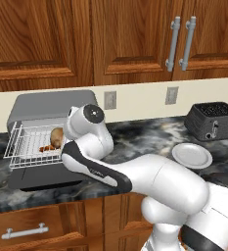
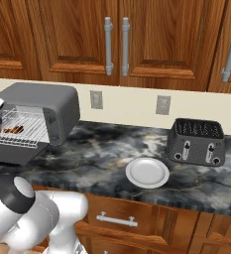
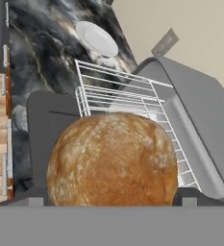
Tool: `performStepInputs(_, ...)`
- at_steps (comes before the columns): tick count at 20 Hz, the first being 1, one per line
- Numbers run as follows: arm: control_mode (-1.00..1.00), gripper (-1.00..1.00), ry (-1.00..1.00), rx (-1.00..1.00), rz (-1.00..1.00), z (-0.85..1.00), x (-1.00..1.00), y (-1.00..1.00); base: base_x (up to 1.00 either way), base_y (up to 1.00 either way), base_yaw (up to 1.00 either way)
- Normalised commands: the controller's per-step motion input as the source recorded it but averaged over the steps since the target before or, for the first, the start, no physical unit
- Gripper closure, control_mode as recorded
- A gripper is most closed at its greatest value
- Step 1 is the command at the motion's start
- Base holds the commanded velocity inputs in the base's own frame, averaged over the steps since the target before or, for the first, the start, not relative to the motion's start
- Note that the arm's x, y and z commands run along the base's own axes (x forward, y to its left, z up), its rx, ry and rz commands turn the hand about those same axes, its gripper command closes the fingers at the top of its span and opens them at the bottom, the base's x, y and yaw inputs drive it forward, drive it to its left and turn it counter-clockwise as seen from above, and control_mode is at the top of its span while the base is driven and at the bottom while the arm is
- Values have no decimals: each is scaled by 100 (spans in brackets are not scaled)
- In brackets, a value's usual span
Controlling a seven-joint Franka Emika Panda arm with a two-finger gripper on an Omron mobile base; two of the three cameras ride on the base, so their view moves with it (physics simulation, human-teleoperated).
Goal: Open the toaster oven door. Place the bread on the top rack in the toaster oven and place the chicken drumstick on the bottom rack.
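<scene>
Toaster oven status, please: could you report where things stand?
Gripper jaws wide around bread, above pulled-out top rack. Toaster oven door open. Chicken drumstick on bottom rack. Nothing blocking.

I see the toaster oven [image 1: 52, 103] with a matt grey shell, like painted metal, and its door [image 3: 48, 139] has the same dull dark finish. The top rack [image 3: 128, 96] is thin wire, pale and silvery. The bread [image 3: 112, 161] has a rough, floury brown crust. The counter [image 2: 102, 149] looks like polished dark marble with pale veins. The plate [image 2: 147, 172] is smooth and white. The cabinets [image 1: 42, 39] are glossy reddish wood with brushed metal handles [image 1: 174, 43].
</scene>
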Motion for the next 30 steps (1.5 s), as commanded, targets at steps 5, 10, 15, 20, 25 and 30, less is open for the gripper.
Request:
performStepInputs(5,-100,100,-3,-10,6,0,16,38,0,0,0)
performStepInputs(10,-100,100,0,-10,0,1,17,4,0,0,0)
performStepInputs(15,-100,100,-2,-7,0,0,27,0,0,0,0)
performStepInputs(20,-100,100,0,-6,0,0,31,0,0,0,0)
performStepInputs(25,-100,100,0,-5,0,-6,27,0,0,0,0)
performStepInputs(30,-100,100,0,-9,0,-18,16,1,0,0,0)
